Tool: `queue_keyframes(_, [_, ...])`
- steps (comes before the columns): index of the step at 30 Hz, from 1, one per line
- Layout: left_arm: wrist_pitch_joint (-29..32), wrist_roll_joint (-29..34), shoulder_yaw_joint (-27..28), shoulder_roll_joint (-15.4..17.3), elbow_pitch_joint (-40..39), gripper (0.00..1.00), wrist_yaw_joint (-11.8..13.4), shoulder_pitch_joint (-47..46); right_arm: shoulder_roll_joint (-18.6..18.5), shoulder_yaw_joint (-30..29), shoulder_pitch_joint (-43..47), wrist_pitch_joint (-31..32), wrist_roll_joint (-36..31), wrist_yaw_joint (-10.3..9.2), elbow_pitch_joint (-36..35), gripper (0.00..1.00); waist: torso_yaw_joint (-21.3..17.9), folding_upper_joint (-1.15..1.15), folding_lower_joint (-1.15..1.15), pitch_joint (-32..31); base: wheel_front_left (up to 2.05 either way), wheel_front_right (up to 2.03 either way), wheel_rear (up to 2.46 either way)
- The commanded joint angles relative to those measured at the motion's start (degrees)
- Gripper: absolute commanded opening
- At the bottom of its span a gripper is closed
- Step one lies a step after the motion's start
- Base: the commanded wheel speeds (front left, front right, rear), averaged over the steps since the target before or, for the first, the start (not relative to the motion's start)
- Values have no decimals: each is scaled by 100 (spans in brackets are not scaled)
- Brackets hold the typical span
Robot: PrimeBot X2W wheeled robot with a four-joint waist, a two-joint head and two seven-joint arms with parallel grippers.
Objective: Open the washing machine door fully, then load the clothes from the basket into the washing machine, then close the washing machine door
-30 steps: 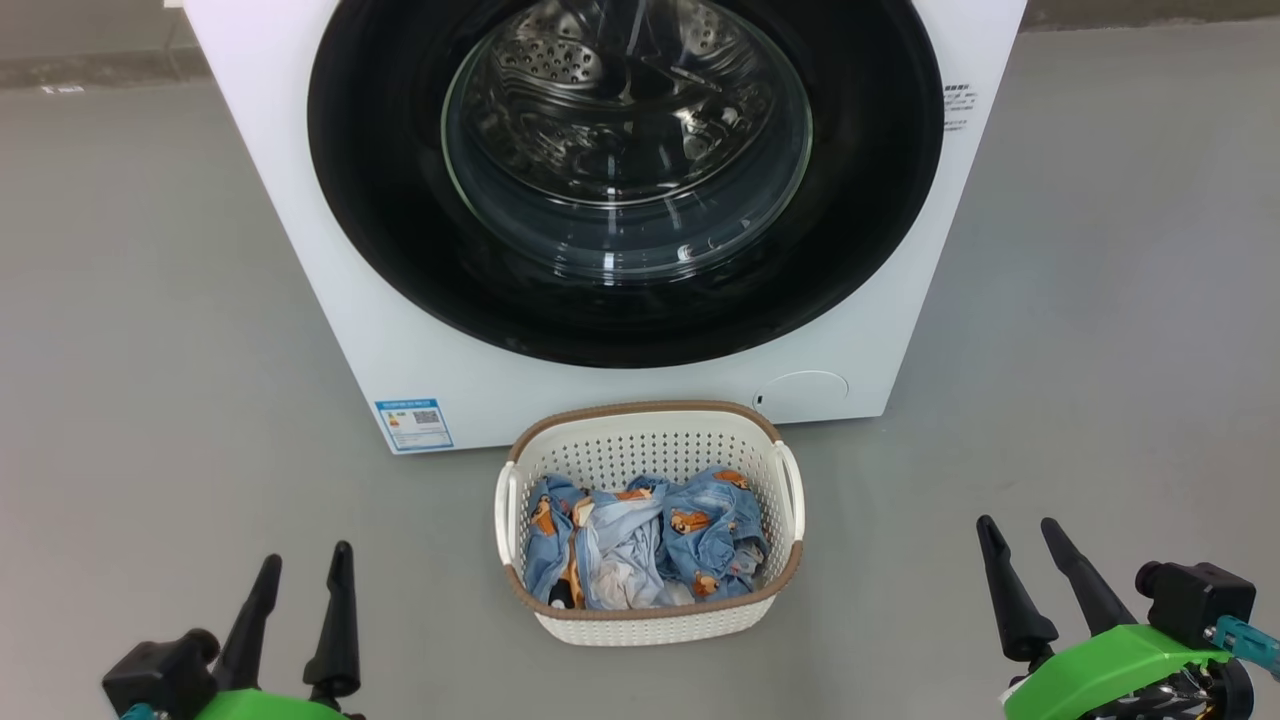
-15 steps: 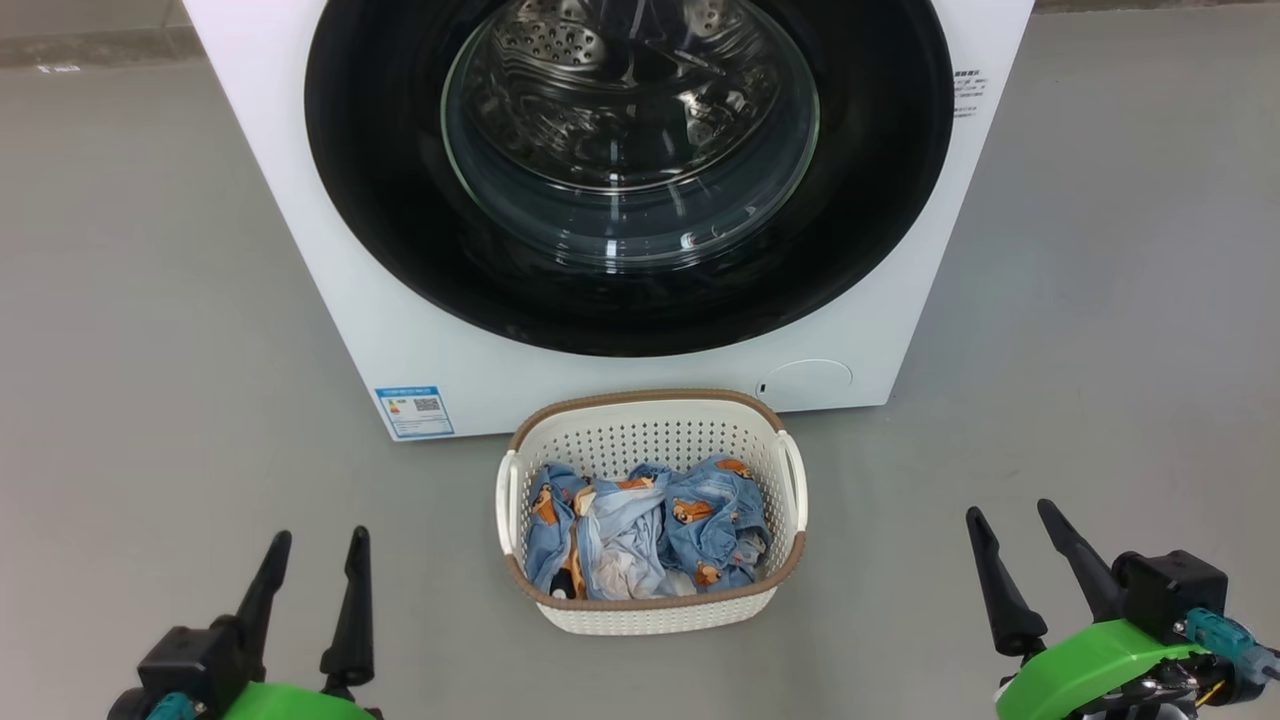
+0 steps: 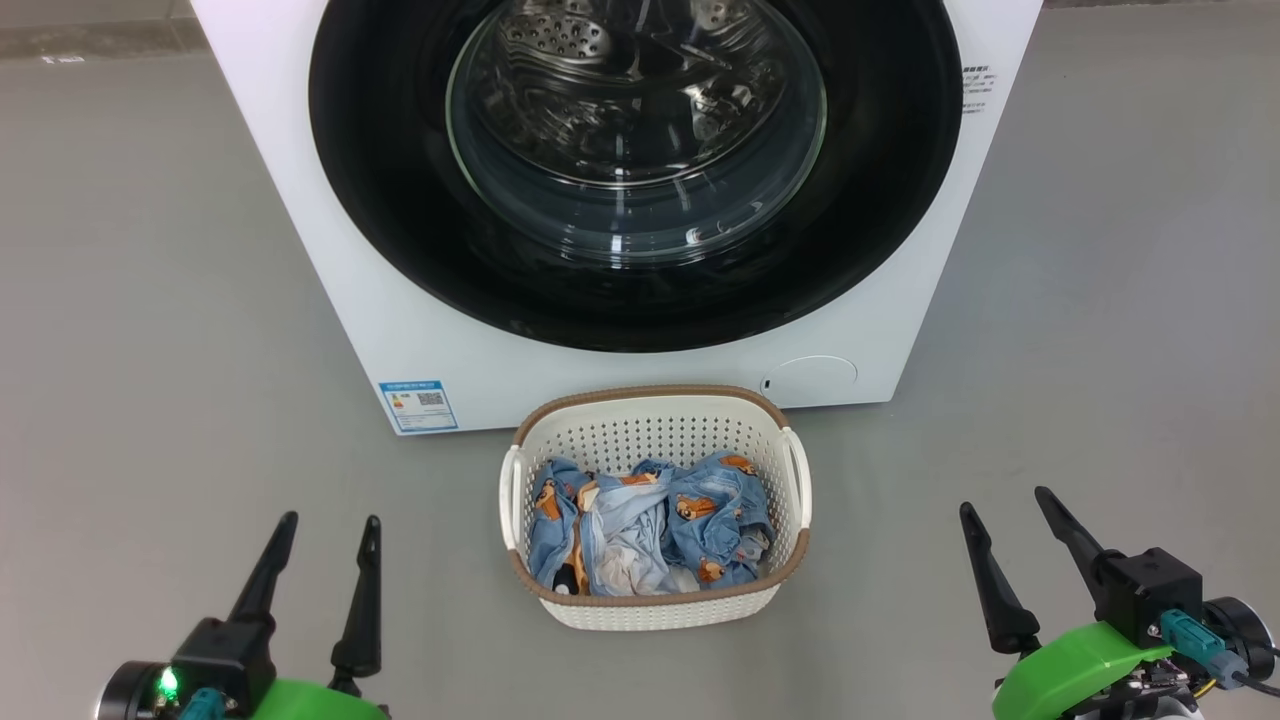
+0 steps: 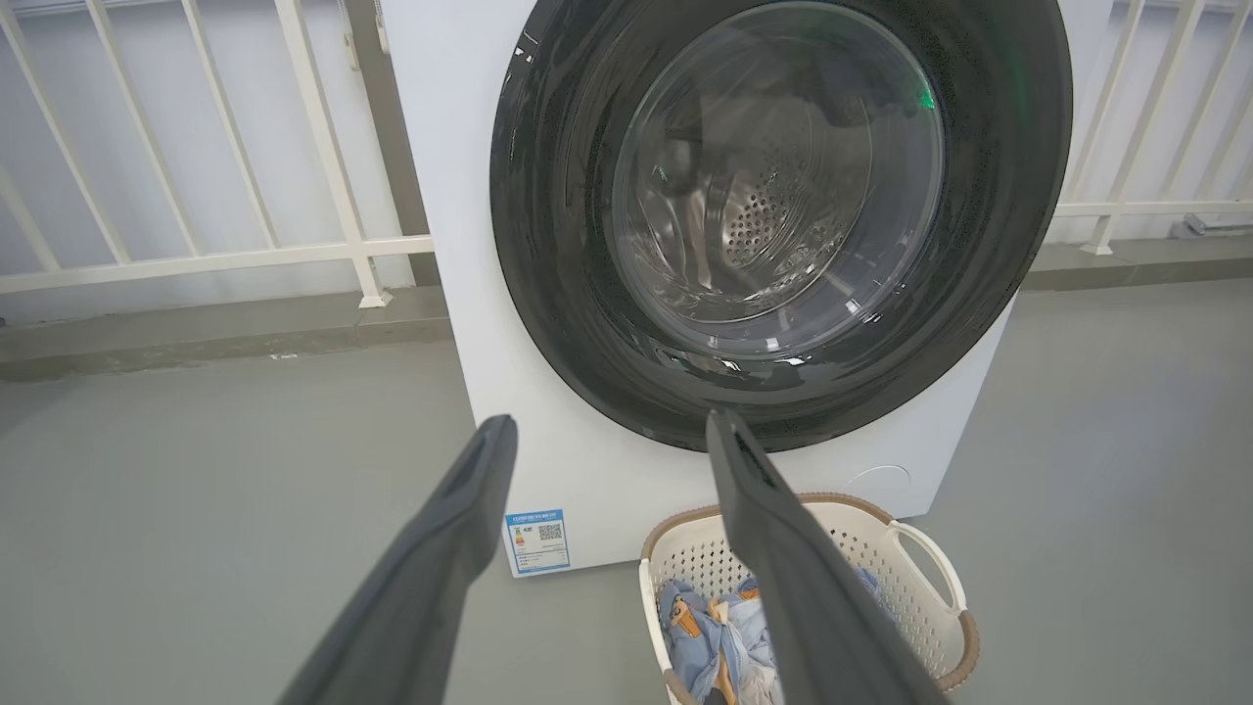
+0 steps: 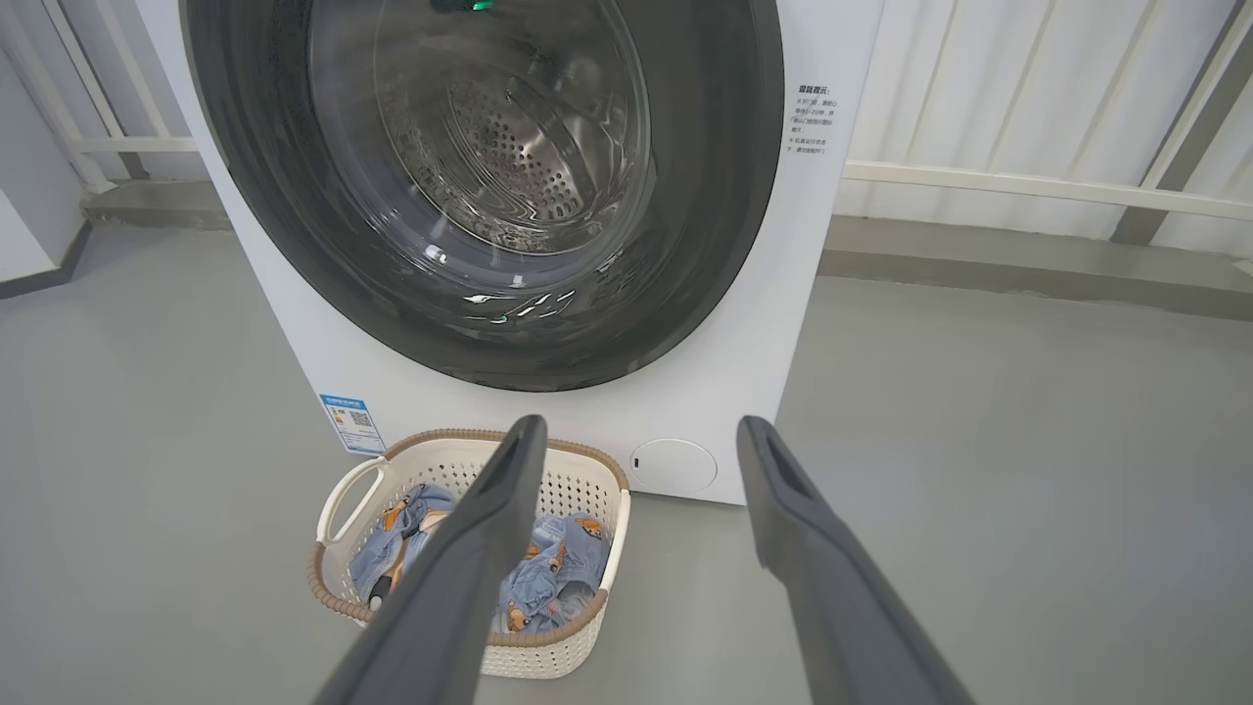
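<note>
Step in hand: opening the washing machine door (image 3: 636, 130), seen shut flush on the washing machine (image 3: 320, 300); judged not yet begun.

State of left hand (image 3: 331, 520): released, fingers spread, empty, at near left. State of right hand (image 3: 1004, 500): released, empty, at near right. Both well apart from the door, high over the floor (image 3: 150, 300).

Location of the basket (image 3: 650, 392): on the floor just in front of the machine, between the two hands, with the clothes (image 3: 650, 530) inside.

Next move: reach one hand up and far to the door's edge. Find a grip point; no handle discernible. Pull outward to full swing, keeping clear of the basket.
</note>
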Motion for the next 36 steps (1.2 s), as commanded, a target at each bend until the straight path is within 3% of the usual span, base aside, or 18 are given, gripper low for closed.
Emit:
queue_keyframes(1, [-107,200,163,127,-141,100,40,-252,-26,137,-227,-91,-175,-6,-188,100,3,0,0,4,0,0,0])
queue_keyframes(25, [-119,258,126,135,-69,100,52,-271,-17,150,-232,-154,-96,-6,-146,100,26,0,-1,-5,0,3,-3])
queue_keyframes(36, [-119,349,78,163,-41,100,113,-253,-23,157,-217,-157,-52,-6,-136,100,18,0,-1,-36,65,71,-136])
